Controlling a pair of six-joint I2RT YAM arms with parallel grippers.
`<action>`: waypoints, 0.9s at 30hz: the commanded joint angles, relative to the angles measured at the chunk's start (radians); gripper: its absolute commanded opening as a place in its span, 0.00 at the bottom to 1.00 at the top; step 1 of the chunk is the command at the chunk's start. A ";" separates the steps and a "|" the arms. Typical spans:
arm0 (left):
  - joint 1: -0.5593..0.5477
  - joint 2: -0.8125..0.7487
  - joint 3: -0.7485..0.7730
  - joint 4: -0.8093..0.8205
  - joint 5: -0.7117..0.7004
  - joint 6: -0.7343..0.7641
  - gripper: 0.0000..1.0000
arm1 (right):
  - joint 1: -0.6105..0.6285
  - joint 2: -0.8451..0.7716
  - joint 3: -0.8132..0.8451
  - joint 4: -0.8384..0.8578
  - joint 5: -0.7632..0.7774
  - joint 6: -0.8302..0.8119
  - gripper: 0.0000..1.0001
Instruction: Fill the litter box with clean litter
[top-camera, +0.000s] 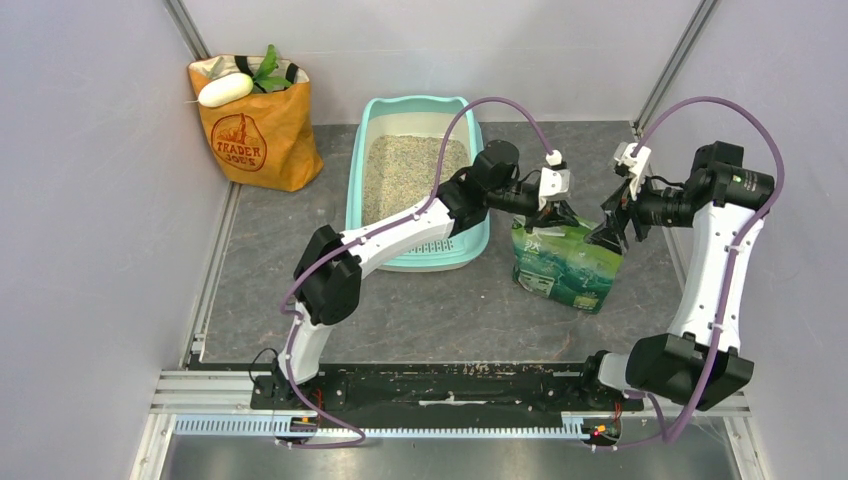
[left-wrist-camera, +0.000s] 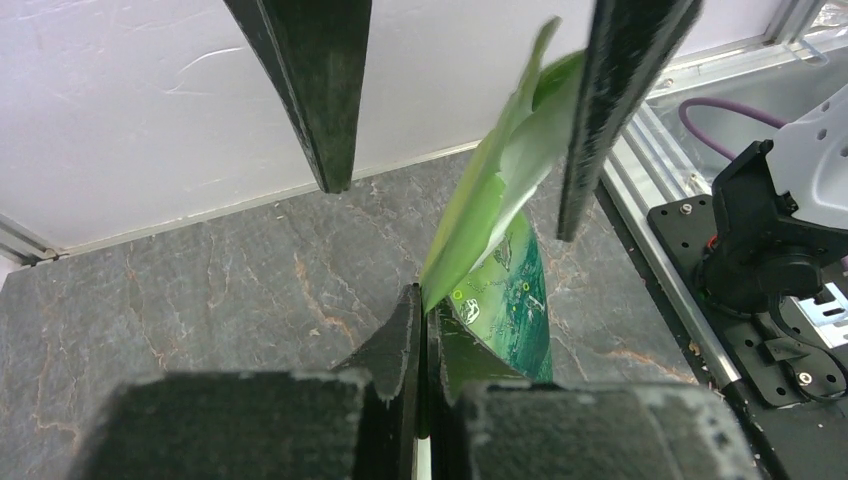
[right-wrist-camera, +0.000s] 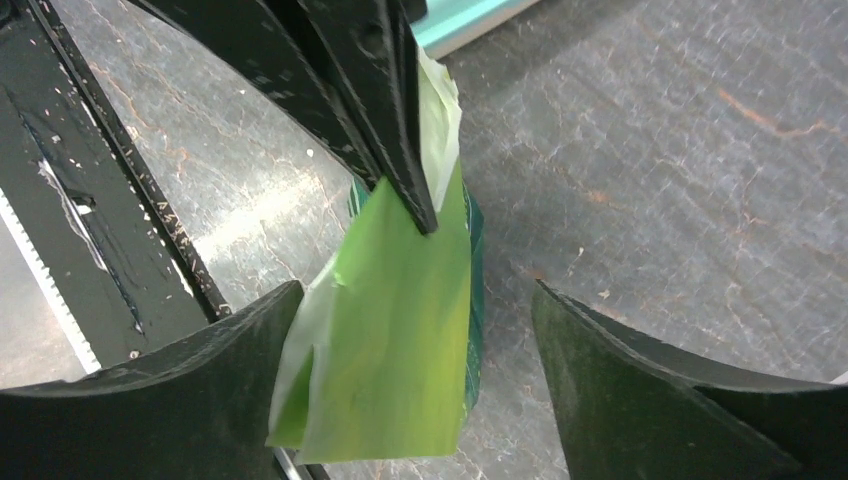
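We see the litter box (top-camera: 420, 262) lying lengthwise at the middle back of the table (top-camera: 440, 320), its far end close to the rear wall (top-camera: 420, 50) and its near end open to a wide bare stretch of stone-grey surface that runs down to the black rail (top-camera: 450, 385) where the arms are bolted. The litter (top-camera: 395, 170) lies inside the box as a pale sandy layer. An orange paper bag (top-camera: 260, 140) stands in the far left corner, well apart from the box. Just beside the box's right near corner stands a green bag (top-camera: 565, 265), with open floor to its right up to the side wall. The left arm reaches diagonally over the near end of the box, forearm level, and the left gripper (top-camera: 560, 212) is clenched on the top edge of the green bag, pinching the flap flat. The right arm rises from its base, bends at the elbow and points left toward the same bag top; the right gripper (top-camera: 605, 235) stands released, its jaws spread wide on either side of the flap.
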 joint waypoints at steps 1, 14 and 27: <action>-0.003 -0.054 0.031 -0.007 0.042 -0.025 0.02 | -0.006 0.010 -0.031 0.023 0.046 -0.031 0.84; -0.007 -0.170 0.126 -0.339 -0.237 -0.085 0.45 | -0.009 -0.035 -0.083 -0.030 -0.013 -0.189 0.00; 0.145 -0.237 0.092 -0.728 -0.172 0.295 0.60 | -0.013 -0.022 -0.042 -0.159 -0.138 -0.346 0.00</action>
